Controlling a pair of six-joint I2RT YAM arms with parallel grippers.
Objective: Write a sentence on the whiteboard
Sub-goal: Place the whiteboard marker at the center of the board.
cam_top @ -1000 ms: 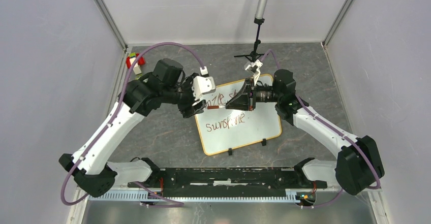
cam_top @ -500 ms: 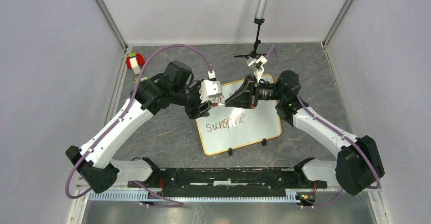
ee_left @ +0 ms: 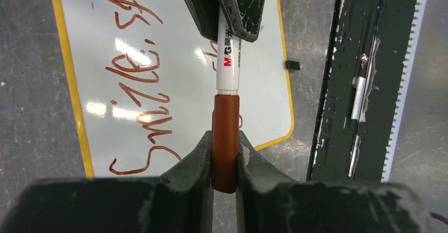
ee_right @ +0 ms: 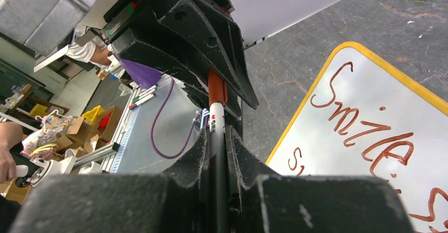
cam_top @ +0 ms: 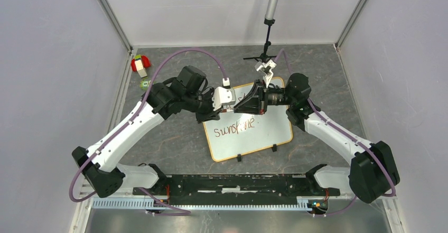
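The whiteboard (cam_top: 264, 135) is laid flat on the grey table (cam_top: 174, 138), near the middle and a little to the right, turned at a slight angle. Two small black clips (cam_top: 239, 158) are seen on its near edge. The sentence (cam_top: 234, 127) is written on it in thin dark red strokes in two lines. "Smile," is read in the wrist views, followed by a word that is partly hidden, and "sunshine" is read in the overhead view.

Both arms are brought together above the far left part of the board. The left hand (ee_left: 225, 143) is closed tightly on the brown-red cap (ee_left: 225, 122) of a marker (ee_left: 228, 69), the cap being pinched between the two dark fingers. The right hand (ee_right: 216, 138) is clamped on the white barrel of the same marker from the opposite end. The cap is seated against the barrel, with no gap visible between them. The marker is held clear above the board, and its tip is hidden.

A small red, white and green object (cam_top: 140, 64) is seen at the far left corner of the table, with a small green piece (cam_top: 145, 83) near it. A black stand (cam_top: 262, 58) is placed at the far edge, just beyond the board.
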